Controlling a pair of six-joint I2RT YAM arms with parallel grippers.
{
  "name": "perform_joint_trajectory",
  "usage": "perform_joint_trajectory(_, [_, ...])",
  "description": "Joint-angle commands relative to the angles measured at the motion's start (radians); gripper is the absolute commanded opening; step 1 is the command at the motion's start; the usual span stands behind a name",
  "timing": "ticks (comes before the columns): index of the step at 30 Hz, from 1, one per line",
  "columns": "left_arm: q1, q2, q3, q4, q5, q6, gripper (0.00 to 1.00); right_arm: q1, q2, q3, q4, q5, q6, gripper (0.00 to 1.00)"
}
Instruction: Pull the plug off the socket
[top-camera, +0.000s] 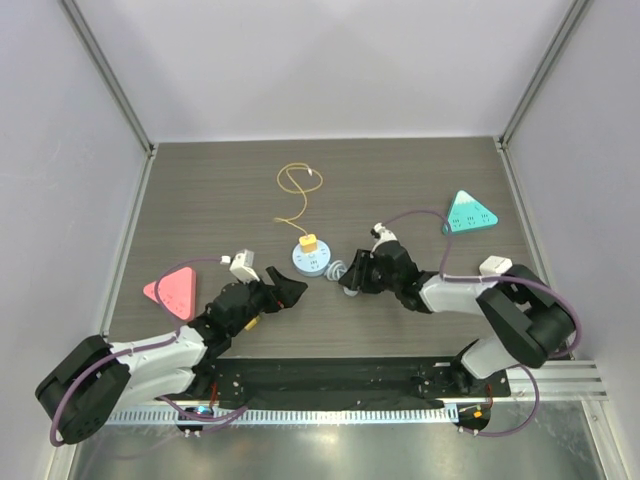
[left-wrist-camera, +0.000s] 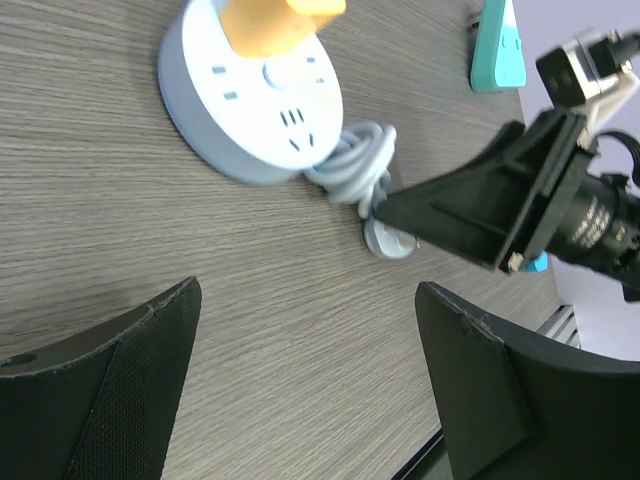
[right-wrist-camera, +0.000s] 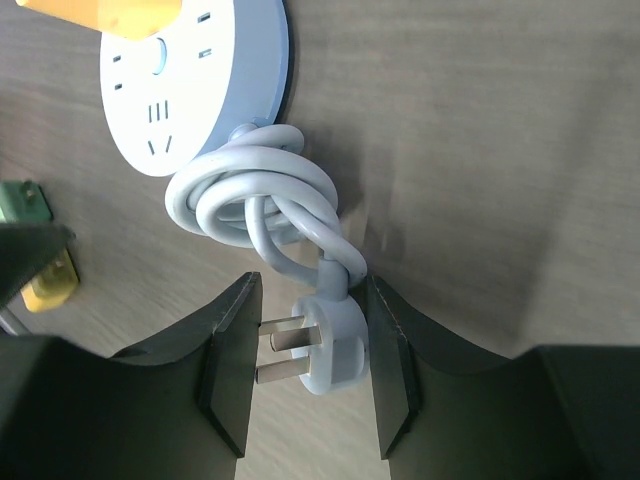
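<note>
The round pale-blue socket (top-camera: 313, 260) lies mid-table with a yellow plug (top-camera: 308, 243) standing in its top. In the left wrist view the socket (left-wrist-camera: 255, 95) and yellow plug (left-wrist-camera: 275, 22) sit ahead of my left gripper (left-wrist-camera: 308, 290), which is open over bare table just short of them. My right gripper (right-wrist-camera: 311, 300) is shut on the socket's own white cord plug (right-wrist-camera: 335, 345): its prongs touch one finger and its back touches the other. The coiled white cord (right-wrist-camera: 255, 200) runs from it to the socket (right-wrist-camera: 190, 80).
A thin yellow cable (top-camera: 295, 180) loops from the yellow plug toward the back. A pink triangular piece (top-camera: 172, 292) lies front left, and a teal one (top-camera: 470, 213) at the right. Both arms flank the socket closely.
</note>
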Motion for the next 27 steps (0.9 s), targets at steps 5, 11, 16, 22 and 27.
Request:
perform_joint_trajectory(5, [-0.001,-0.013,0.025,0.025,-0.008,0.019,0.85,0.066,-0.172,-0.151,-0.054,0.15,0.037,0.29])
perform_joint_trajectory(11, [-0.001,-0.076,0.028,-0.098,-0.099,-0.039,0.86,0.081,-0.254,-0.223,-0.02,0.127,0.101,0.31])
perform_joint_trajectory(16, [-0.001,-0.07,0.024,-0.051,-0.052,-0.008,0.84,0.094,-0.283,-0.254,-0.014,0.128,0.126,0.31])
perform_joint_trajectory(22, [-0.001,0.041,0.201,-0.194,0.033,0.136,0.78,0.114,-0.28,-0.263,-0.04,0.079,0.121,0.38])
perform_joint_trajectory(27, [-0.003,0.125,0.375,-0.357,0.006,0.249,0.78,0.114,-0.335,-0.225,-0.175,0.105,0.055,0.58])
